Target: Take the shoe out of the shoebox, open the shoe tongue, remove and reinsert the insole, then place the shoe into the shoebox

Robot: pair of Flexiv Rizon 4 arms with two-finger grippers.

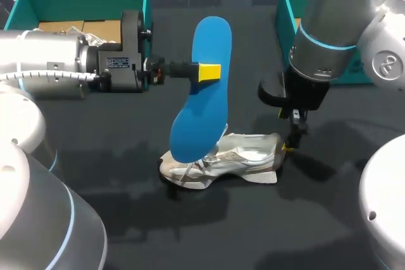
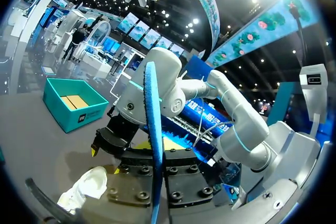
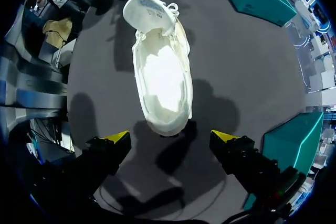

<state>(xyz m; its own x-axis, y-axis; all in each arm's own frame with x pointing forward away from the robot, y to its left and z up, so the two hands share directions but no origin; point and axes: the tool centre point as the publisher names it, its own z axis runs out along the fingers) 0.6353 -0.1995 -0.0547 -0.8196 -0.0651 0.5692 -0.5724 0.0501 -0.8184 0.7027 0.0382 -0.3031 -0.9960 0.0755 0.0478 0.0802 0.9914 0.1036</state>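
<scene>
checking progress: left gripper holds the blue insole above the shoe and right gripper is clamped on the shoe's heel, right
Not quite: the right wrist view shows the right gripper open, its fingers wide of the heel of the shoe. The left gripper does hold the blue insole above the shoe.

Left arm (image 1: 44,61): silver-grey cylindrical links, a thin light-blue ring at the joint and a white cable (image 1: 38,76) along its side.
Left wrist housing (image 1: 123,52): a black block with a small white label and a round black cap.
Left gripper (image 1: 212,71): black fingers with bright yellow tips, and dark base plates studded with screws (image 2: 142,170).
Right arm (image 1: 335,11): rounded white-grey shells, a light-blue band and a circular mark (image 1: 387,64) on the joint cap.
Right gripper (image 3: 170,136): blocky black fingers ending in yellow wedge tips.
</scene>
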